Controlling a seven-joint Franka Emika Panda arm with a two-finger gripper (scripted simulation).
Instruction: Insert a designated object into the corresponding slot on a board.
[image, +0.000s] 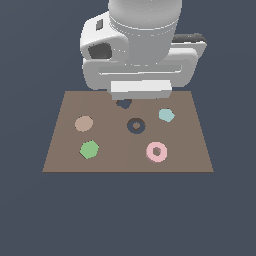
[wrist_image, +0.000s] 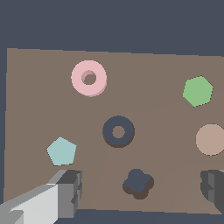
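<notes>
Nearest the exterior camera lies the front edge of the brown board (image: 128, 162), and no writing can be read anywhere. Going left to right across it sit a tan disc (image: 84, 123), a green hexagon (image: 89, 149), the navy ring-shaped slot (image: 136, 125), the pink ring (image: 156, 151) at the slot's 4 o'clock and apart from it, and a teal pentagon (image: 166, 115). In the wrist view the claw (wrist_image: 142, 190) stands wide, its fingers (wrist_image: 70, 192) flanking the scalloped hole (wrist_image: 138, 183), holding and touching nothing.

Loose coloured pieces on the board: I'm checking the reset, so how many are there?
4. Pink ring nearest the ring-shaped slot, teal pentagon toward the exterior view's right, tan disc and green hexagon toward its left. None appears hidden.
</notes>
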